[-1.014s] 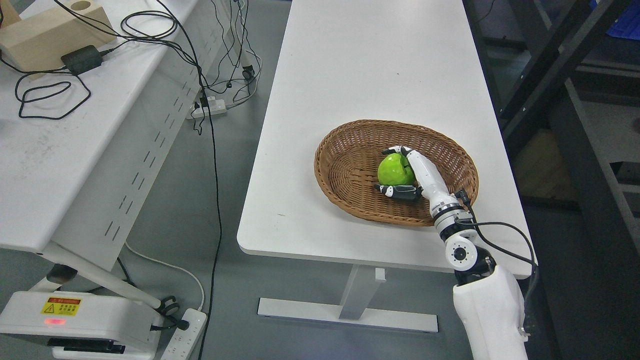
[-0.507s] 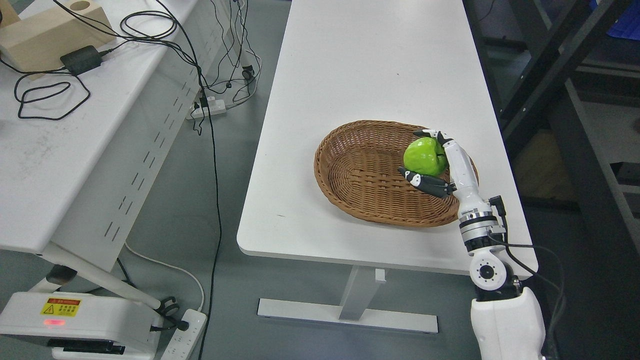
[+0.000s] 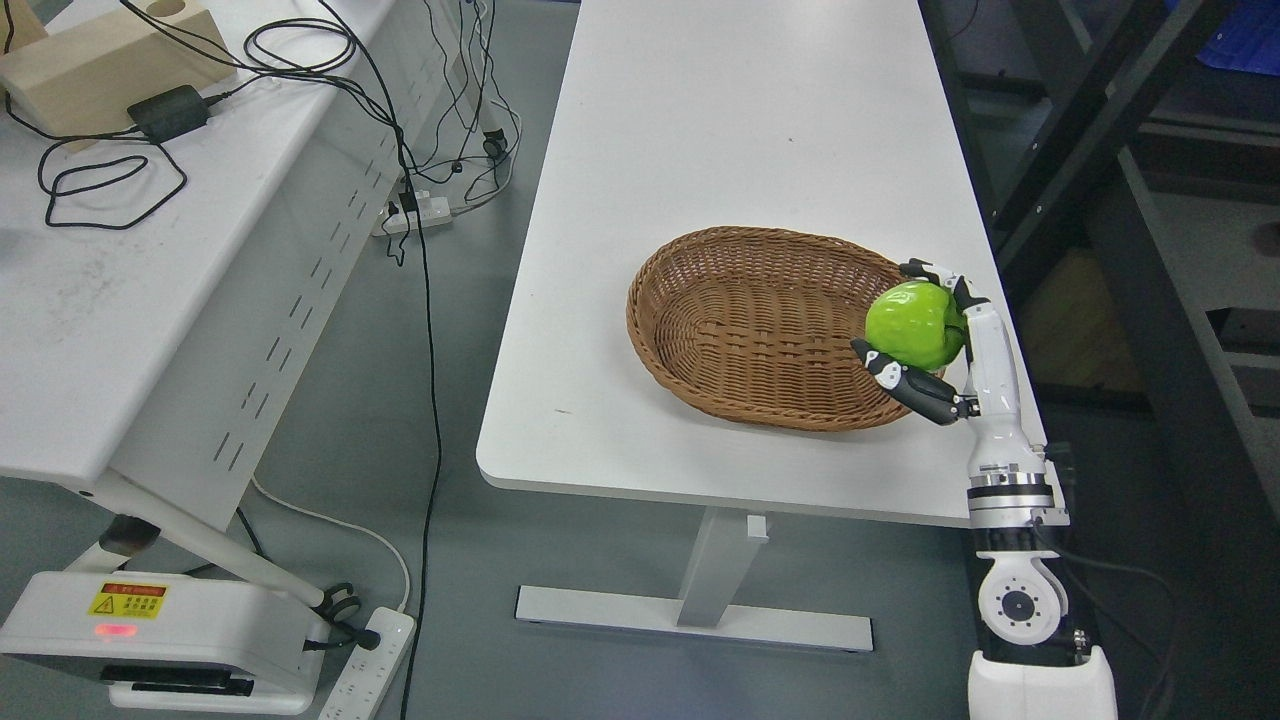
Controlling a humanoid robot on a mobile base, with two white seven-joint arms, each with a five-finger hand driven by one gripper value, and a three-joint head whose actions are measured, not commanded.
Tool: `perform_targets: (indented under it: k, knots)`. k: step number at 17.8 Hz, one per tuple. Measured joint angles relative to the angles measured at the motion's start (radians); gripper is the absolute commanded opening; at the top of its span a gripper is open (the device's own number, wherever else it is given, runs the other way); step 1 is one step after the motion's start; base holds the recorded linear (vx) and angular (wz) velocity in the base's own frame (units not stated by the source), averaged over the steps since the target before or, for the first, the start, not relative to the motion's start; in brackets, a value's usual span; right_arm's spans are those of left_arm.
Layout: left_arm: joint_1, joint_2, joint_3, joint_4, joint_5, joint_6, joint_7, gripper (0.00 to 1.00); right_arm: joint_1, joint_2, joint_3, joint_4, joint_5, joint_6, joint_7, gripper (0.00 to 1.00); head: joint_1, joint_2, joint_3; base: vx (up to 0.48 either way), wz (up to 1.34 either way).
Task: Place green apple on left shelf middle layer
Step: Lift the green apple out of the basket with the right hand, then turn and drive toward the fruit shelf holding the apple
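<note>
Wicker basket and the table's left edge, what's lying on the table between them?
Nothing: in the head view the white table is bare from the wicker basket to its left edge. The green apple is in the right hand.

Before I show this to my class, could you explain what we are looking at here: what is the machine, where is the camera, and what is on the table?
This is one picture, taken by a camera on a humanoid robot's head, looking down. The white arm rising from the lower right is the robot's right arm, ending in a robot hand with fingers. Those fingers are closed around a green apple, held up over the right rim of a brown wicker basket, which has nothing in it. The basket sits on a white table. To the left is a second white desk carrying black cables and a wooden box. The left arm is not in view.
</note>
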Motion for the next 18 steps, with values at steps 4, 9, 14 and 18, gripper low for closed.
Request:
perform_targets:
  k: [4, 9, 14, 18]
  knots:
    - [0.000, 0.000, 0.000, 0.000, 0.000, 0.000, 0.000, 1.00, 0.016, 0.005, -0.017, -0.031, -0.007, -0.002, 0.000, 0.00, 0.0000, 0.000, 0.000, -0.143, -0.02]
    - [0.000, 0.000, 0.000, 0.000, 0.000, 0.000, 0.000, 1.00, 0.024, 0.010, -0.030, -0.056, -0.010, -0.002, 0.000, 0.00, 0.0000, 0.000, 0.000, -0.203, 0.02]
    - [0.000, 0.000, 0.000, 0.000, 0.000, 0.000, 0.000, 1.00, 0.027, 0.012, -0.036, -0.072, -0.012, -0.002, 0.000, 0.00, 0.0000, 0.000, 0.000, -0.234, 0.01]
    - [0.000, 0.000, 0.000, 0.000, 0.000, 0.000, 0.000, 1.00, 0.028, 0.013, -0.039, -0.080, -0.012, -0.002, 0.000, 0.00, 0.0000, 0.000, 0.000, -0.227, -0.09]
